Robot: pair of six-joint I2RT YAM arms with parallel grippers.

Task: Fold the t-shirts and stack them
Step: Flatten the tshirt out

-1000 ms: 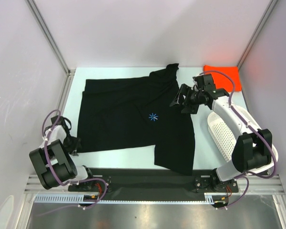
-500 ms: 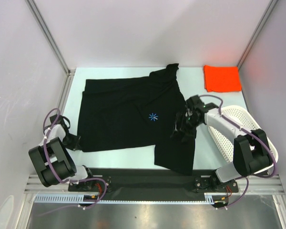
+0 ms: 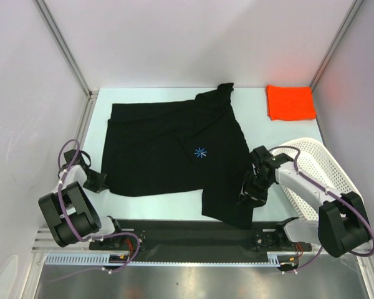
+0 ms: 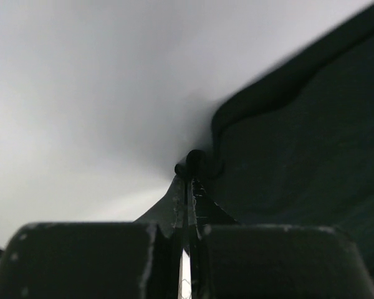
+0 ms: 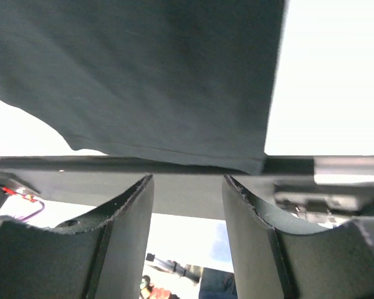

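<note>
A large black t-shirt (image 3: 168, 149) with a small pale blue starburst (image 3: 201, 152) lies spread on the white table. Its near right part reaches the front edge. My left gripper (image 3: 95, 180) is at the shirt's near left corner. In the left wrist view the left gripper (image 4: 188, 180) is shut, with the corner of the black t-shirt (image 4: 299, 143) pinched at its tips. My right gripper (image 3: 249, 192) hovers over the shirt's near right edge. In the right wrist view the right gripper (image 5: 187, 187) is open and holds nothing, and the black t-shirt's hem (image 5: 174, 81) lies just beyond its tips. The orange-red t-shirt (image 3: 290, 102) lies folded at the back right.
A white mesh basket (image 3: 313, 177) stands upright at the right, close behind my right arm. A black strip (image 3: 187, 232) runs along the table's front edge between the arm bases. Grey walls and metal posts close in the table.
My right arm has swung from the shirt's back right part down to its near right hem, its jaws narrowing. My left gripper has shut on the shirt's near left corner.
</note>
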